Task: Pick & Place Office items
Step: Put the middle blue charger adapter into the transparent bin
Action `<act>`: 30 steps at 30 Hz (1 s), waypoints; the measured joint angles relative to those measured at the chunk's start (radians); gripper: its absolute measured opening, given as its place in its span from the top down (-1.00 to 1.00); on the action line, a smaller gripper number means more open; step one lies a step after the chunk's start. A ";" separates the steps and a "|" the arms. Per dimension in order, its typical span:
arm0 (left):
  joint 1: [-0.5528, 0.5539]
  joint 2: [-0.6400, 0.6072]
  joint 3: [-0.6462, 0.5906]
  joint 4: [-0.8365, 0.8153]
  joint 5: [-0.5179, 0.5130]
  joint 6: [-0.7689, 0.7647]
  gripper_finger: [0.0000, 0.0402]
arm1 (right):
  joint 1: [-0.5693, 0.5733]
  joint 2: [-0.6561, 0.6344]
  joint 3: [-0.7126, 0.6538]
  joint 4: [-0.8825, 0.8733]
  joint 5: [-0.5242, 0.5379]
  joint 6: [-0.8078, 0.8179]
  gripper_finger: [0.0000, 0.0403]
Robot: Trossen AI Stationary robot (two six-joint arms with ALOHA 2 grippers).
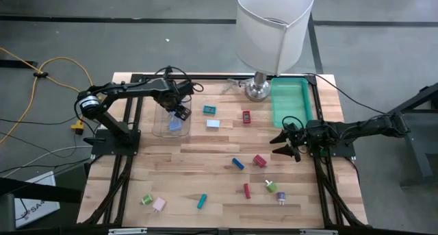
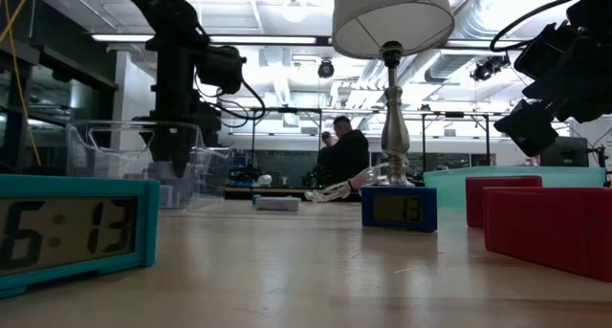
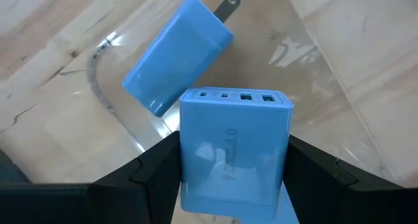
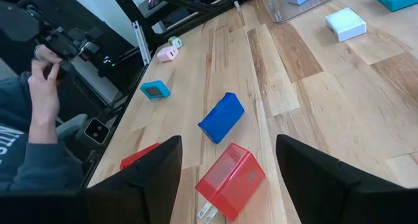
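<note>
My left gripper points down into a clear plastic container at the table's far left and is shut on a light blue charger block. A second light blue charger with metal prongs lies on the container's floor beside it. My right gripper waits open above the table's right side; a red charger and a dark blue block lie on the wood ahead of it, untouched. Other office items lie scattered over the table: a teal clock, a white block, red, green and pink pieces. My left gripper pinches the light blue block's two narrow sides between its two fingers. The fingers come from above, pointing down. The block stands upright with its port end toward the wrist, inside the container; whether the other end touches the floor I cannot tell.
A tall lamp with a white shade stands at the far edge, next to a green tray at the far right. A person's hand shows beyond the table's near side, and a person sits in the room behind.
</note>
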 joint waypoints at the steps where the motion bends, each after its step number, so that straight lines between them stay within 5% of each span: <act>1: 0.000 0.000 -0.003 0.006 0.001 0.004 -0.09 | 0.000 0.000 0.000 0.000 0.000 0.000 -0.17; 30: 0.030 0.000 -0.031 0.050 0.052 0.020 -0.18 | 0.000 0.000 0.000 0.000 0.000 0.000 -0.17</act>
